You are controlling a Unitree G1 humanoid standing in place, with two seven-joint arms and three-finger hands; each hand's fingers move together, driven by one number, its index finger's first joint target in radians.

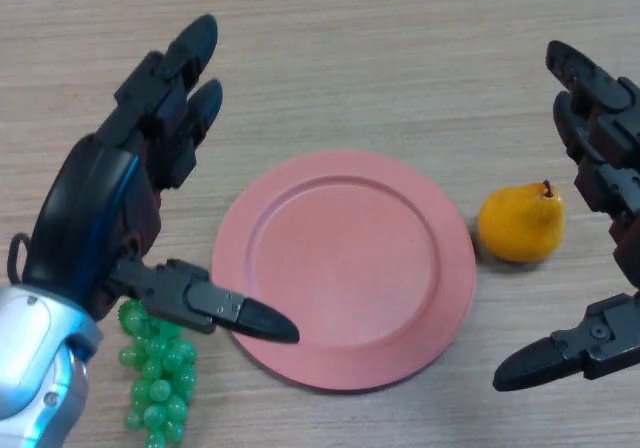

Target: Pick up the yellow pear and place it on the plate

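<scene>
Toward the table's left edge the left hand (95,233) hovers with fingers straight and thumb spread wide, holding nothing; its thumb tip reaches over the plate's left rim. Just below it, at the near-left corner, lies one bunch of green grapes (152,373), partly hidden by the arm. One pink plate (270,343) sits mid-table, nothing on it. Just beside its right rim rests the single yellow pear (520,226), stem up and tilted right, apparently not touching the plate. Toward the right edge the right hand (605,168) hovers high above the table, fingers and thumb wide apart, not yet gripping. Risks, as I judge: the rounded pear could roll or squirt out if pinched off-centre, and the closing thumb might nudge the plate
</scene>
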